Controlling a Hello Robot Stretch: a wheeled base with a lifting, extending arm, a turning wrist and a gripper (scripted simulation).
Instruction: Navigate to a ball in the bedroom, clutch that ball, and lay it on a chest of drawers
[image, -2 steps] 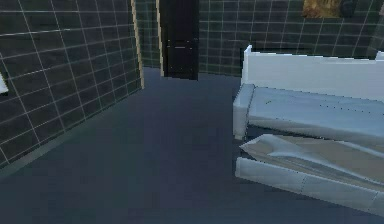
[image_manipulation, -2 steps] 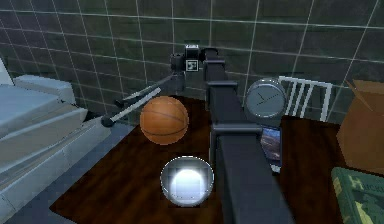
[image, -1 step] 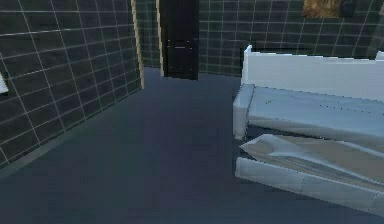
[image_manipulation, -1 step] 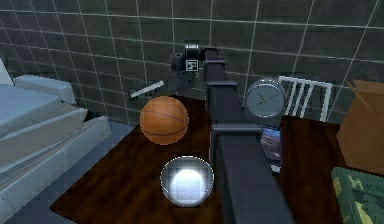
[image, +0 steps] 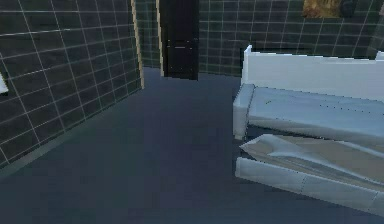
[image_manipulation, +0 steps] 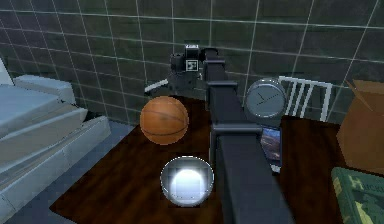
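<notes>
The basketball (image_manipulation: 164, 120) rests on the dark table (image_manipulation: 100, 190), near a shiny bowl (image_manipulation: 187, 181). The gripper (image_manipulation: 158, 84) hangs near the basketball, likely lining up a grasp; I cannot tell whether it holds anything.

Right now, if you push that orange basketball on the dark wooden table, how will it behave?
Being round on the flat dark wooden table, the orange basketball would probably roll at a push. The table's edge is near, so it might drop off. It looks large beside the gripper, likely awkward to hold.
</notes>
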